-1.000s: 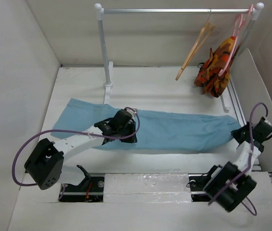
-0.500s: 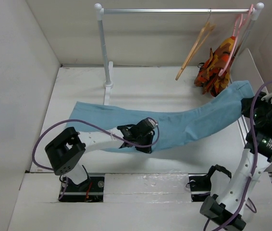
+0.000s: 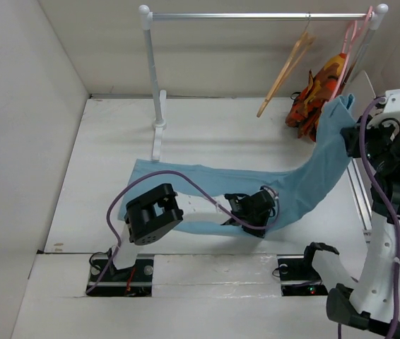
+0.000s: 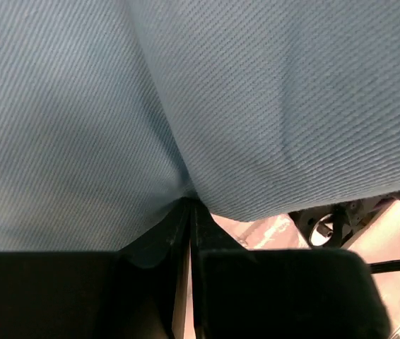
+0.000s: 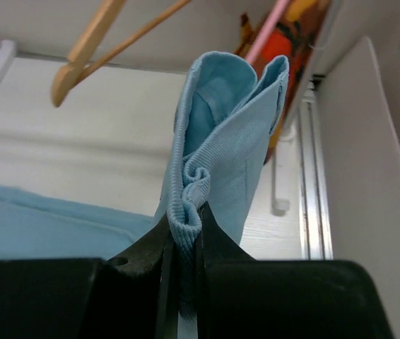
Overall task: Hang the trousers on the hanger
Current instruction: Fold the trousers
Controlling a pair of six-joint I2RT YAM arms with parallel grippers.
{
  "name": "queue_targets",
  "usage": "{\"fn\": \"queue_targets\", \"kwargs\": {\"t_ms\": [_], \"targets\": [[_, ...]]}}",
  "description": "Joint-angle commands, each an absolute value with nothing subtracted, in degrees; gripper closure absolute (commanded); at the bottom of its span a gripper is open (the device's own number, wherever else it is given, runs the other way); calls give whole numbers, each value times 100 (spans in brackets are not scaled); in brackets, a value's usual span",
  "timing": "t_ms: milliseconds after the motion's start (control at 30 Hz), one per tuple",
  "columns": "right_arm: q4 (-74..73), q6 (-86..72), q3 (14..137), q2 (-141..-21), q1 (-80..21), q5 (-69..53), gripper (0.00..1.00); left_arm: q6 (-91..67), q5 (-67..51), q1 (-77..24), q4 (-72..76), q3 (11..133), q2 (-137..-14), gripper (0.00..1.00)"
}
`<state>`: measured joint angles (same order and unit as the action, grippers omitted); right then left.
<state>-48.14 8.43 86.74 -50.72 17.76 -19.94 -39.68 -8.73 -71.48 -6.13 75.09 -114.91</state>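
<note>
Blue trousers (image 3: 200,176) are not on the hanger (image 3: 283,78) yet: my right gripper (image 5: 182,244) pinches one end up high by the table's (image 3: 207,127) far right corner, and my left gripper (image 4: 189,212) pinches the middle by the near edge.

No text, label, brand, number or sign can be read in any of the three views
</note>
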Motion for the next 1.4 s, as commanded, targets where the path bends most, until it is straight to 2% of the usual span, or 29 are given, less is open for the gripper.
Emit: {"fn": "queue_targets", "kwargs": {"t_ms": [0, 67, 100, 133, 167, 200, 300, 333, 367, 467, 600, 633, 667, 733, 767, 867, 967, 1000, 1033, 1067, 1100, 1133, 1167, 1200, 1233, 1367], "targets": [[-4289, 703, 8561, -5071, 967, -2426, 100, -4307, -598, -7216, -826, 7374, -11048, 100], [-3844, 318, 8316, -5080, 120, -2217, 100, -4464, -169, -7085, -957, 6884, -10059, 100], [-3693, 203, 8262, -5141, -199, -2084, 100, -4500, 338, -7014, -1002, 6664, -9646, 94], [-3552, 19, 8218, -5185, -524, -1961, 100, -4517, 543, -6935, -1080, 6358, -8702, 91], [-3185, -278, 8192, -5455, -1467, -1464, 100, -4535, 1276, -6500, -1699, 6215, -7379, 81], [-3182, -281, 8191, -5458, -1476, -1459, 100, -4535, 1283, -6495, -1705, 6214, -7365, 80], [-2568, -552, 8104, -5930, -2713, -846, 100, -4404, 1818, -5181, -2626, 6441, -6088, 80], [-2201, -606, 8095, -6098, -3038, -513, 100, -4212, 1828, -4742, -2837, 6547, -5838, 80], [-2049, -650, 8147, -6300, -3650, -371, 100, -4114, 1741, -3876, -2865, 6661, -5627, 80], [-1452, -721, 8436, -7441, -4506, -35, 100, -3736, 1277, -2406, -2856, 7170, -5212, 80], [-696, -861, 9541, -9269, -5841, 228, 99, -3428, 826, -1462, -3031, 8205, -5439, 81], [-503, -905, 9736, -10056, -6019, 194, 87, -3384, 922, -1459, -3163, 8409, -5484, 81], [-397, -966, 9930, -10455, -6151, 45, 55, -3288, 1262, -1459, -3225, 8620, -5510, 81], [-483, -1186, 10456, -11350, -6449, -673, 39, -3243, 1519, -1459, -3489, 9183, -5590, 81], [-518, -1239, 10494, -11495, -6538, -781, 27, -3217, 1703, -1459, -3541, 9280, -5590, 79], [-651, -1257, 9987, -11305, -6609, -826, 22, -3199, 1732, -1459, -3577, 9177, -5528, 73], [-624, -1099, 8926, -10437, -6557, -677, 25, -3383, 1426, -1459, -3533, 8466, -5406, 72], [-694, -1012, 8677, -10198, -6487, -659, 27, -3436, 1302, -1459, -3455, 7855, -5318, 72], [-834, -1002, 8396, -9969, -6486, -520, 30, -3541, 1153, -1459, -3176, 7466, -5265, 68], [-861, -993, 7785, -9741, -6434, -432, 44, -3568, 673, -1459, -2990, 7079, -5230, 67], [-922, -1002, 7491, -9295, -6434, -370, 50, -3629, 450, -1459, -2814, 6414, -5317, 67], [-984, -1028, 7166, -9073, -6355, -300, 61, -3760, 213, -1459, -2482, 6085, -5422, 66], [-958, -1054, 6832, -8862, -6355, -264, 89, -3814, -407, -1459, -2278, 5812, -5536, 66], [-932, -1150, 6177, -8651, -6215, -264, 96, -3884, -657, -1459, -2068, 5314, -5850, 66], [-914, -1186, 5883, -8274, -6153, -264, 100, -3946, -824, -1459, -1639, 5065, -5993, 66], [-1011, -1239, 4696, -7393, -5775, -53, 100, -4148, -976, -1521, -880, 4300, -6739, 67]]}}
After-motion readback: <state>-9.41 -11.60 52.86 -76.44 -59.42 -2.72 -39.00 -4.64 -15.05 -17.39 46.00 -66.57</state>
